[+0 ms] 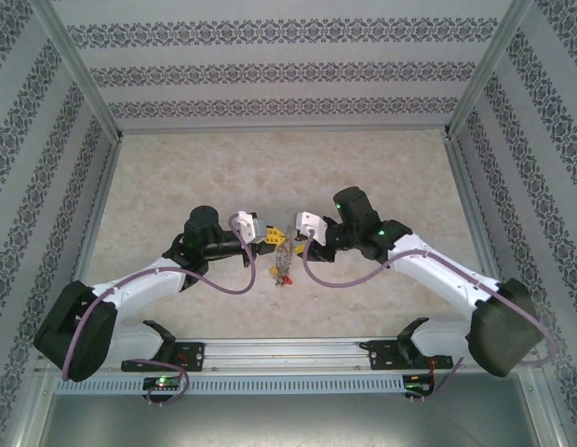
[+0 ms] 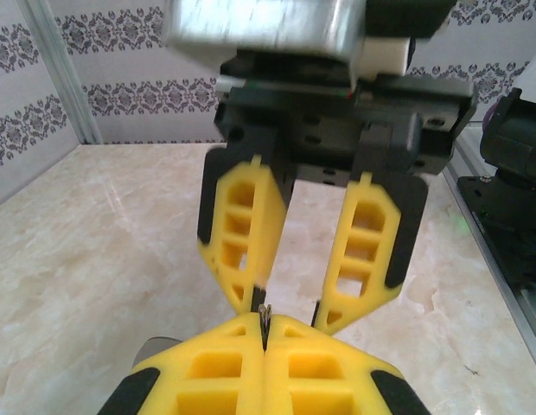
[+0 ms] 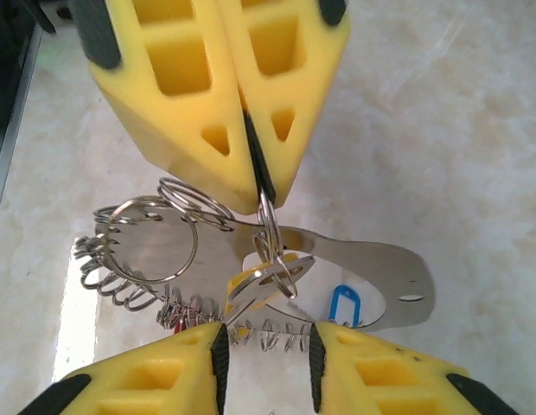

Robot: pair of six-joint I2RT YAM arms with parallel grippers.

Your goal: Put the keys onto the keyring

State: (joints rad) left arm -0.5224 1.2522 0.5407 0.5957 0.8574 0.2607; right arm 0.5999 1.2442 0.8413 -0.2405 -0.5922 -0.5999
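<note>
One keyring — left end effector pinching it.

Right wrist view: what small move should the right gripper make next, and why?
Probably ease the right gripper slightly forward and close on the keys. Its jaws stand open with the bunch just ahead, while the left gripper is shut on a thin wire, seemingly the keyring, from which the bunch hangs.
</note>
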